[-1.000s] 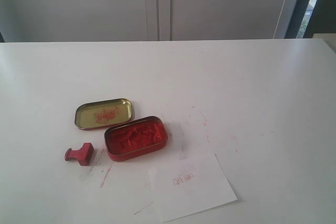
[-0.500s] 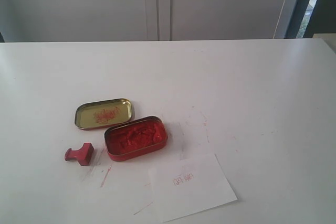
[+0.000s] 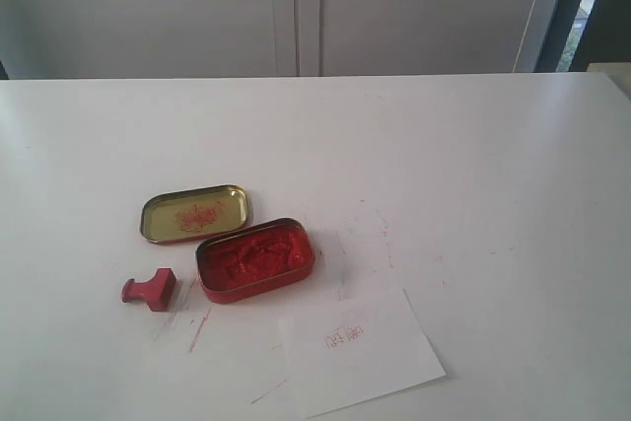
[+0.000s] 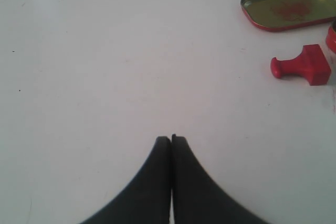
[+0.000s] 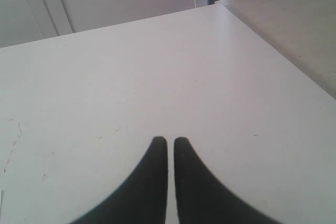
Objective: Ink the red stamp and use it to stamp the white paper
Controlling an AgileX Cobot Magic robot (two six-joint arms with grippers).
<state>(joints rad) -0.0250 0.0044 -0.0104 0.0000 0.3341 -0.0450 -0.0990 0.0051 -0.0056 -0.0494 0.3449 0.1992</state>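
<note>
The red stamp (image 3: 150, 290) lies on its side on the white table, left of the open red ink tin (image 3: 255, 259). In the left wrist view the red stamp (image 4: 303, 65) lies well away from my left gripper (image 4: 171, 139), whose black fingers are pressed together with nothing between them. The white paper (image 3: 359, 350) lies flat near the front edge, right of the tin, with a small red stamped mark (image 3: 344, 335) on it. My right gripper (image 5: 170, 140) hangs over bare table, its fingers nearly touching and holding nothing. Neither gripper shows in the exterior view.
The gold tin lid (image 3: 195, 213) lies open side up behind the ink tin; the same gold lid (image 4: 290, 7) shows in the left wrist view. Red ink smears (image 3: 199, 330) mark the table around the tin. The table's far right edge (image 5: 273, 51) shows in the right wrist view.
</note>
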